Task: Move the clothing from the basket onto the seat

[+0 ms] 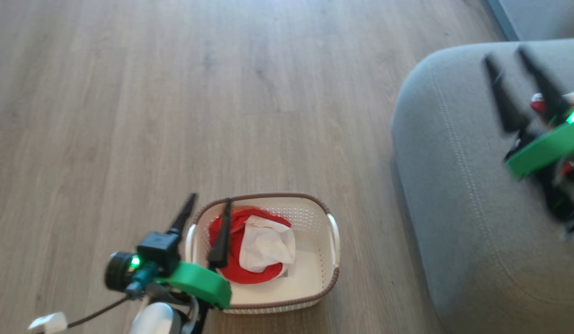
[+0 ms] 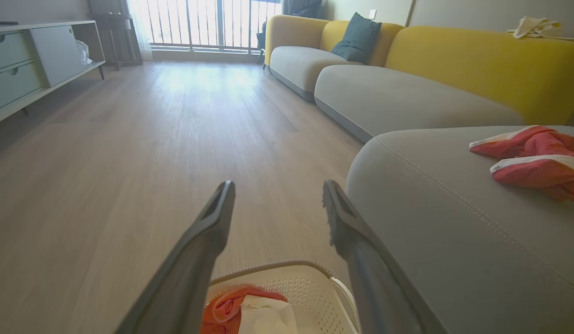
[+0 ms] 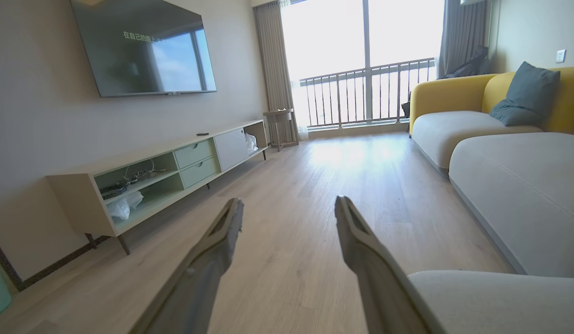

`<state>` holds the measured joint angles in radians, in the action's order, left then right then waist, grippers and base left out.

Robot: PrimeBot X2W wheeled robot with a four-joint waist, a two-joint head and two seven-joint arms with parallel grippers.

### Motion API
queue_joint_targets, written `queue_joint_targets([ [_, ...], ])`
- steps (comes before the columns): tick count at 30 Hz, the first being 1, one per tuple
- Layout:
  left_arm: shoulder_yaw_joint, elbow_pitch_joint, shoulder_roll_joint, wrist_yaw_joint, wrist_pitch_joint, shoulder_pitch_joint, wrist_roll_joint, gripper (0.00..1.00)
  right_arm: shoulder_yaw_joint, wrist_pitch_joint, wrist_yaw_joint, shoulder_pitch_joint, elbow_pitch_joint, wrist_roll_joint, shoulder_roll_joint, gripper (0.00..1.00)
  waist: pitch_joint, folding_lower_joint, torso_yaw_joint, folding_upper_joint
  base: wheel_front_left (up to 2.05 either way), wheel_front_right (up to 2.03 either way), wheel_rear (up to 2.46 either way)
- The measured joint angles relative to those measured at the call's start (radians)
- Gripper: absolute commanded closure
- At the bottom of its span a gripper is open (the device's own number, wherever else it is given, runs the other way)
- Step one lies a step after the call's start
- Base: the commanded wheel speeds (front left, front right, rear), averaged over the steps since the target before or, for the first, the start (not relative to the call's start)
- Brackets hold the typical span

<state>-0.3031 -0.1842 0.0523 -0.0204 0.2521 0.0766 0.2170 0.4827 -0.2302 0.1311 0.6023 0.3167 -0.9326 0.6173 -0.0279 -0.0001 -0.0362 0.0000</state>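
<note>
Head view: basket [image 1: 334, 273] sits on bare wood floor [image 1: 222, 93], left of the seat [image 1: 454, 185], with a strip of floor between its right handle and the seat's rounded edge. One red-and-white garment [image 1: 254, 246] lies bunched in the basket's left half; right half is bare. Left gripper [image 1: 211, 198] hangs over the basket's left rim with its jaws wide: one finger outside the rim over floor, the other across the red fabric. Can't tell if it touches. Right gripper [image 1: 504, 53] is over the seat near its stitching line, motion-blurred, jaws spread wide, nothing between them. Left wrist view: left gripper [image 2: 277, 185] points out over the basket's far rim [image 2: 277, 266] at open floor, with the garment [image 2: 250, 311] low between the fingers. Second red garment [image 2: 532, 153] with white trim lies crumpled on the seat [image 2: 454, 232], well in from the stitched edge and close to the yellow backrest [image 2: 477, 65]. Right wrist view: right gripper [image 3: 289, 203] is empty, with the seat corner [image 3: 500, 297] under its right finger. Wide clear floor [image 3: 338, 185] runs ahead to the window, bounded left by the TV cabinet [image 3: 175, 167] and right by the sofa cushions [image 3: 523, 195].
</note>
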Motion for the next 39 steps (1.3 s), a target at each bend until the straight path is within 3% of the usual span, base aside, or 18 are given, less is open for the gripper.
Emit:
queue_joint_targets([
  [3, 0.037, 0.025, -0.001, -0.038, 0.000, -0.006, 0.013, 0.00, 0.001, -0.020, 0.000, -0.090, -0.001, 0.059, -0.046, 0.00, 0.008, 0.0000, 0.029, 0.0000, 0.00, 0.00, 0.00],
  [10, 0.070, 0.055, -0.001, -0.095, 0.000, -0.066, 0.000, 0.00, -0.090, -0.022, 0.000, -0.317, -0.037, 0.244, -0.221, 0.00, 0.022, 0.0000, 0.093, 0.0000, 0.00, 0.00, 0.00],
  [14, 0.079, 0.072, -0.001, -0.106, 0.000, -0.082, -0.006, 0.00, -0.163, -0.022, 0.000, -0.444, -0.027, 0.256, -0.310, 0.00, 0.031, 0.0000, 0.120, 0.0000, 0.00, 0.00, 0.00],
  [19, 0.068, 0.053, -0.001, -0.106, 0.000, -0.111, -0.077, 0.00, -0.227, -0.022, 0.000, -0.504, -0.034, 0.363, -0.353, 0.00, 0.040, 0.0000, 0.130, 0.0000, 0.00, 0.00, 0.00],
  [26, 0.047, 0.047, 0.000, -0.124, 0.000, -0.123, -0.079, 0.00, -0.303, -0.022, 0.000, -0.565, -0.077, 0.470, -0.410, 0.00, 0.041, 0.0000, 0.129, 0.0000, 0.00, 0.00, 0.00],
  [39, 0.045, 0.041, 0.000, -0.122, 0.000, -0.123, -0.076, 0.00, -0.309, -0.022, 0.000, -0.573, -0.079, 0.493, -0.423, 0.00, 0.036, 0.0000, 0.119, 0.0000, 0.00, 0.00, 0.00],
])
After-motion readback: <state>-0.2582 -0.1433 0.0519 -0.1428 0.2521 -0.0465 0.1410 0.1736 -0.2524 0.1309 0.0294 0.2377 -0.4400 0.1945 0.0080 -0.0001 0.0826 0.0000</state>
